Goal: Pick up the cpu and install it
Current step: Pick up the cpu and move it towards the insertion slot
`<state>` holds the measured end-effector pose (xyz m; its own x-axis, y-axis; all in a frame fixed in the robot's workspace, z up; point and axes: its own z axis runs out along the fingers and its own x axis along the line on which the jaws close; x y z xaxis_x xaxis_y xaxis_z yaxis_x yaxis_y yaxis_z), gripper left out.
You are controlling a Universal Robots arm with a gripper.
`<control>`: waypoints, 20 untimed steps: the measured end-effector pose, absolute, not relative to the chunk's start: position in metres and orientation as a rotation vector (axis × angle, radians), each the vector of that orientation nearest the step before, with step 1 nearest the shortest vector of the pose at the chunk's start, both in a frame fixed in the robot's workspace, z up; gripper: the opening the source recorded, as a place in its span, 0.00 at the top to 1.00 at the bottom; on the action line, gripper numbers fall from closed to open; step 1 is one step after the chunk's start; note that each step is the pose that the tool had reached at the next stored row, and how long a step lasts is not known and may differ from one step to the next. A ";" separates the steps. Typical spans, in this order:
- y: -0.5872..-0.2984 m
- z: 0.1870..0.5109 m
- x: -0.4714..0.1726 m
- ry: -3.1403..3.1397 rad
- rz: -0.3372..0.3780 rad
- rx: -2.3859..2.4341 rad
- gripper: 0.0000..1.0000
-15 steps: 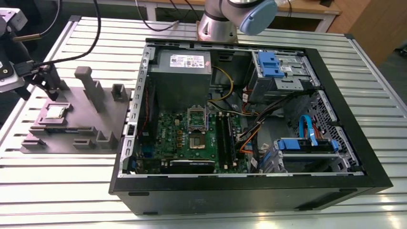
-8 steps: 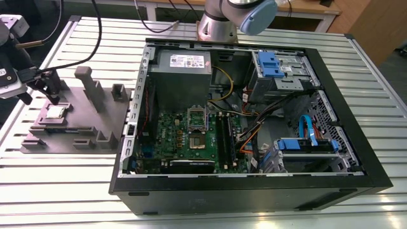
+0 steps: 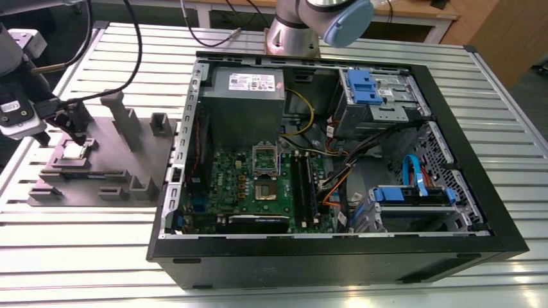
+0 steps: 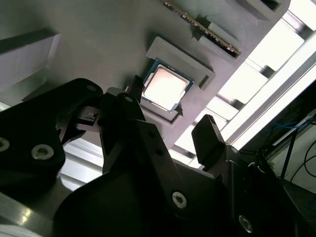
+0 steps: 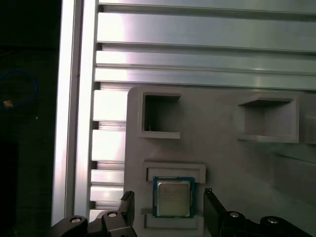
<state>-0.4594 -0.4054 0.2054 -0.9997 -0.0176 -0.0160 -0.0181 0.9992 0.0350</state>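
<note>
Two black fingers of the gripper stand apart: jaws open, nothing held. In both wrist views I see the cpu lying flat between them, silver top up, with a gap on either side. I can make out no contact.

Cpu sits in a shallow square recess of the grey fixture, squared to the recess walls. Two deeper pockets in the same fixture lie beyond it. Both look empty.

In the exterior view the gripper hangs just above the cpu, at that view's far left. Upright blocks on the fixture stand just beside it, toward the view's right. Fixture rests on the slatted metal table.

Further toward the exterior view's right, well apart from the gripper, the computer case lies on its side, open. Green motherboard shows inside it, its socket near the middle of the board.
</note>
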 end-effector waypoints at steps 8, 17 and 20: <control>-0.405 0.192 -0.458 3.125 0.057 -0.028 0.34; -0.405 0.184 -0.458 3.125 0.058 -0.028 0.34; -0.405 0.182 -0.458 3.126 0.057 -0.028 0.34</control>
